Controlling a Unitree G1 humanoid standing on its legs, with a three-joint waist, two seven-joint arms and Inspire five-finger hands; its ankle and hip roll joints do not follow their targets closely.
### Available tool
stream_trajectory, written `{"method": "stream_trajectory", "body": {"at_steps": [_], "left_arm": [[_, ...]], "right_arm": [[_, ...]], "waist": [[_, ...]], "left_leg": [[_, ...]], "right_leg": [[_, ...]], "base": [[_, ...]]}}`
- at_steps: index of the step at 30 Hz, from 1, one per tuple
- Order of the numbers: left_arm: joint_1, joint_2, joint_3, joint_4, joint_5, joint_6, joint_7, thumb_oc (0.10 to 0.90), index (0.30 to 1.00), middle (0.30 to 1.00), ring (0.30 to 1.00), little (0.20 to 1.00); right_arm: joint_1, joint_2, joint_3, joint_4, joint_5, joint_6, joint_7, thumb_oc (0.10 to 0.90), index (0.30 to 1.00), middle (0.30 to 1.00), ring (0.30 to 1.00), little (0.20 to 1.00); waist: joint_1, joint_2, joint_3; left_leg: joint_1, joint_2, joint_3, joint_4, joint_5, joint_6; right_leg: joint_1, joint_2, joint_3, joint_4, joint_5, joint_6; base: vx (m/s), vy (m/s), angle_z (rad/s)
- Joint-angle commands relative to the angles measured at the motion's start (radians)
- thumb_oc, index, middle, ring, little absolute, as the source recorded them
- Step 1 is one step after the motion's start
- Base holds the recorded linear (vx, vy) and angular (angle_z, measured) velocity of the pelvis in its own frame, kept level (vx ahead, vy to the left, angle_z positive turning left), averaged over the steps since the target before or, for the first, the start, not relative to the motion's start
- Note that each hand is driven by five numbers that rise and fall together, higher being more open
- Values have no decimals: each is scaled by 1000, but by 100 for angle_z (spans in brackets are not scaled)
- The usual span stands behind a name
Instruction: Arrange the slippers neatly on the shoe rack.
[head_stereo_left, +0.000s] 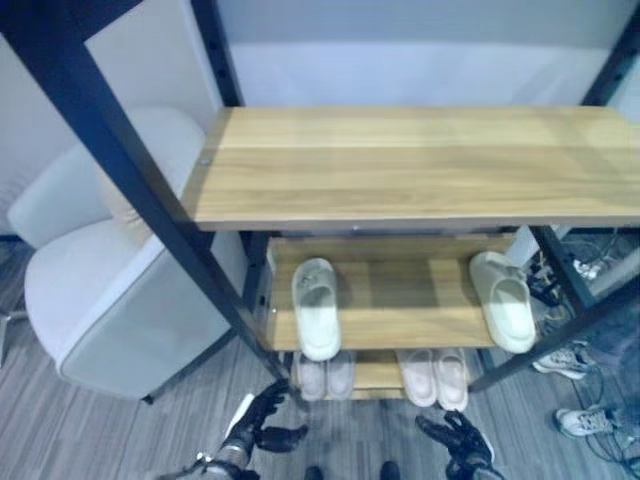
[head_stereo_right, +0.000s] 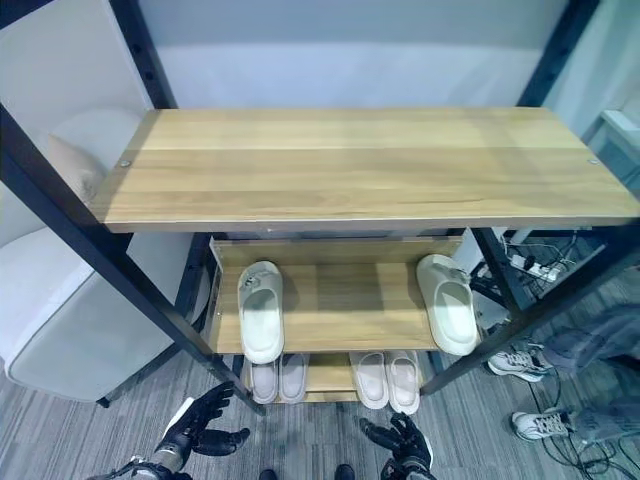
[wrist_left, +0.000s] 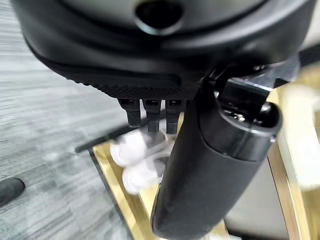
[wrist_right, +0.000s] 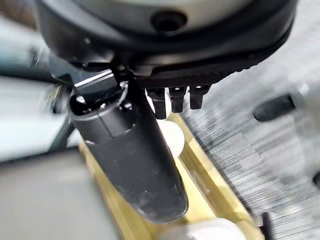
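While both my hands hang empty, fingers loose | left hand (head_stereo_left: 262, 420), right hand (head_stereo_left: 455, 438) at bottom | slippers (head_stereo_left: 316, 306) split apart mid-frame on rack (head_stereo_left: 400, 170) | pairing left, I judge.

A lab-like test room.
Grey wood-look floor (head_stereo_left: 60, 430), cables (head_stereo_right: 535, 265) at right, grey armchair (head_stereo_left: 90, 300) at left.

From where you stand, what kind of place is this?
Probably an indoor entryway or test room: a wooden shoe rack holding slippers, a pale armchair beside it, and grey wood-look floor.
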Motion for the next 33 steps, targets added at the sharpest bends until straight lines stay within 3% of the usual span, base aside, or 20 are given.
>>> {"method": "stream_trajectory", "body": {"at_steps": [1,4,8,11,12,14,15,22,27,33], "left_arm": [[-83,7,54,-80,-40,-87,20,800,900,900,900,900],[-108,34,40,-132,-33,-73,4,800,900,900,900,900],[-73,71,30,-292,-17,-54,-81,800,900,900,900,900],[-78,81,22,-326,-18,-48,-106,800,900,900,900,900],[-87,97,4,-370,-11,-40,-147,800,900,900,900,900],[-91,117,-11,-406,8,-21,-197,800,900,900,900,900],[-62,139,-7,-463,28,-11,-239,800,900,900,900,900],[-45,158,-6,-593,-57,63,-343,800,900,900,900,900],[-89,171,33,-727,-125,49,-346,800,900,900,900,900],[-224,111,95,-786,-188,-20,-237,800,900,900,900,900]], "right_arm": [[11,-41,-27,-97,60,-47,7,800,900,900,900,900],[32,-45,-25,-113,80,-48,12,800,900,900,900,900],[11,-102,-25,-89,14,-35,20,800,900,900,900,900],[2,-121,-27,-93,3,-37,14,800,900,900,900,900],[-9,-140,-35,-77,-9,-34,21,800,900,900,900,900],[-13,-152,-46,-69,-24,-23,23,800,900,900,900,900],[-11,-159,-37,-70,-46,-9,45,800,900,900,900,900],[12,-135,3,-71,-80,45,93,800,900,900,900,900],[45,-126,67,-132,-160,49,114,800,900,900,900,900],[93,-117,106,-142,-267,44,105,800,900,900,900,900]], "waist": [[23,14,29],[34,-10,15],[43,-11,7],[52,-13,25],[51,-19,36],[36,-25,35],[31,-16,22],[12,-1,-34],[0,7,-49],[-20,19,-49]], "left_leg": [[-39,51,-2,30,-29,-47],[-81,59,-21,57,-12,-65],[-116,118,-35,58,45,-103],[-140,125,-67,76,63,-110],[-159,87,-111,109,35,-99],[-169,60,-74,147,-1,-84],[-143,44,-50,142,-34,-67],[-53,-2,-100,3,-19,-40],[-33,-10,-87,-12,-29,-37],[-79,-32,-77,-12,-30,-46]], "right_leg": [[3,-85,18,164,6,110],[49,-47,58,77,-75,82],[89,14,46,-25,-86,42],[88,24,53,-36,-76,32],[76,28,59,-48,-62,29],[75,17,48,-66,-49,31],[70,30,69,-72,-48,28],[92,37,95,-92,-37,30],[107,31,104,-123,-23,36],[88,14,75,-137,-17,43]], "base": [[-200,-249,16],[-143,-272,13],[-129,-355,-7],[-90,-147,0],[-161,-188,-9],[-70,-80,-8],[59,6,-18],[86,26,-11],[47,38,-11],[-18,25,3]]}}
